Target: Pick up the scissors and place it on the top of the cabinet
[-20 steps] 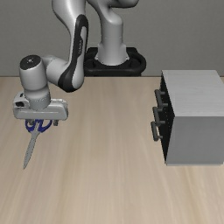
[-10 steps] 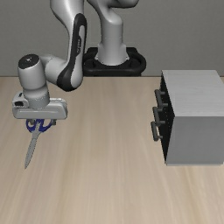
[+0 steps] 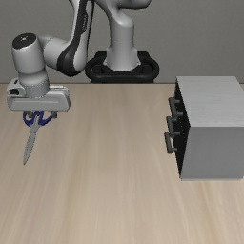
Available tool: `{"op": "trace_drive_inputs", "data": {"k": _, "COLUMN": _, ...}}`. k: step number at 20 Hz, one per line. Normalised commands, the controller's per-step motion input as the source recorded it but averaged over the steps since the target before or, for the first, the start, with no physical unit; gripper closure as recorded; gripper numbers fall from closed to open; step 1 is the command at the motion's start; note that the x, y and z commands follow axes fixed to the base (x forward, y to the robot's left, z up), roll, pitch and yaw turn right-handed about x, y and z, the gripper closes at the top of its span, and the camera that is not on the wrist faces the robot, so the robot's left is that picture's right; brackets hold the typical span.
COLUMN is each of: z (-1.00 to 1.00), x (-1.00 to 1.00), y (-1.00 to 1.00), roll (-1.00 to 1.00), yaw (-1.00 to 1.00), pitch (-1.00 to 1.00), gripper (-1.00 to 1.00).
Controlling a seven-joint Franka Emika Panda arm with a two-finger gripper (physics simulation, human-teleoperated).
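The scissors (image 3: 31, 139) sit at the exterior view's left, their blue handles clamped between the jaws and their blades slanting away below them over the worktop (image 3: 105, 181). The arm (image 3: 69, 55) bends over them. The grey cabinet (image 3: 214, 124) stands well apart at the exterior view's right, drawer handles facing the scissors.

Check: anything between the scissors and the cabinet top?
Nothing visible. The scissors hang in the tool at the exterior view's left; only bare table separates them from the cabinet, whose top carries nothing.
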Motion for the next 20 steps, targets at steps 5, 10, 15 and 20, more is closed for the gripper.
{"op": "trace_drive_inputs", "data": {"k": 5, "z": 1.0, "x": 0.0, "y": 0.0, "roll": 0.0, "yaw": 0.0, "pitch": 0.0, "gripper": 1.0}}
{"op": "trace_drive_inputs", "data": {"k": 10, "z": 1.0, "x": 0.0, "y": 0.0, "roll": 0.0, "yaw": 0.0, "pitch": 0.0, "gripper": 1.0}}
{"op": "trace_drive_inputs", "data": {"k": 15, "z": 0.8, "x": 0.0, "y": 0.2, "roll": 0.0, "yaw": 0.0, "pitch": 0.0, "gripper": 1.0}}
{"op": "trace_drive_inputs", "data": {"k": 20, "z": 0.0, "x": 0.0, "y": 1.0, "roll": 0.0, "yaw": 0.0, "pitch": 0.0, "gripper": 1.0}}
